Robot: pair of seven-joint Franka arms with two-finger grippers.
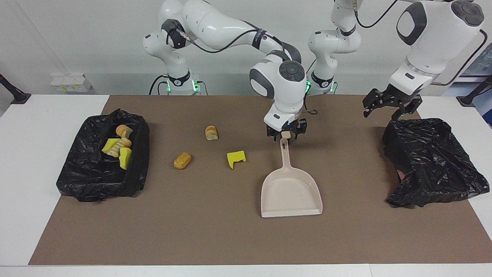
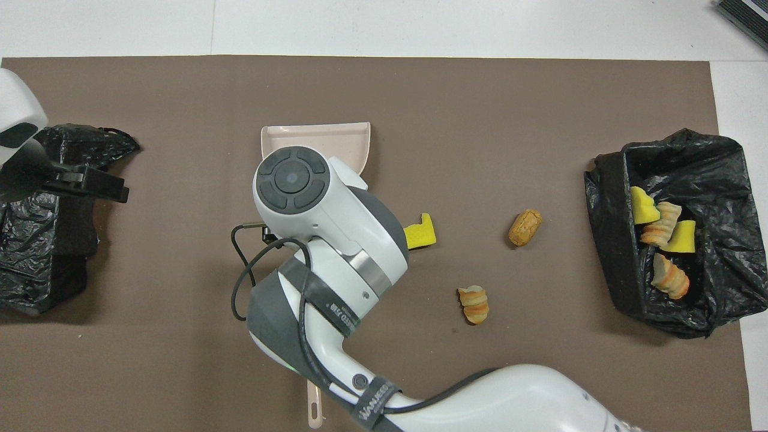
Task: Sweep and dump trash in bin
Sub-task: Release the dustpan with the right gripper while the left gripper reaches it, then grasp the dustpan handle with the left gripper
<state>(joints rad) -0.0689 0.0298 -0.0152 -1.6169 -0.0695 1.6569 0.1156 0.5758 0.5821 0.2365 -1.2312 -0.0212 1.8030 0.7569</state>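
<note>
We see the right gripper [image 1: 286, 134] in the upper middle of the facing frame, raised over the tip of the beige dustpan's [image 1: 291, 192] handle, its fingers spread apart with a small beige tip showing between them; we cannot tell whether they touch the handle. The dustpan lies flat on the brown mat [image 1: 230, 238], scoop toward the bottom of the frame.

The left gripper [image 1: 392, 104] hangs at the upper right of the facing frame, jaws apart and holding nothing, over the upper edge of a crumpled black bag [image 1: 430, 161].

Of the trash, three pieces lie loose on the mat in the middle of the frame: a yellow sponge chunk [image 1: 235, 158] just beside the dustpan's handle, a bread roll [image 1: 182, 160] further toward the frame's left, and a bread piece [image 1: 211, 132] above the two. Four more scraps [image 1: 119, 147], yellow and golden-brown, lie inside the black-lined bin [image 1: 96, 181] at the left of the frame.

In the overhead frame the right arm covers most of the dustpan [image 2: 315, 135].
</note>
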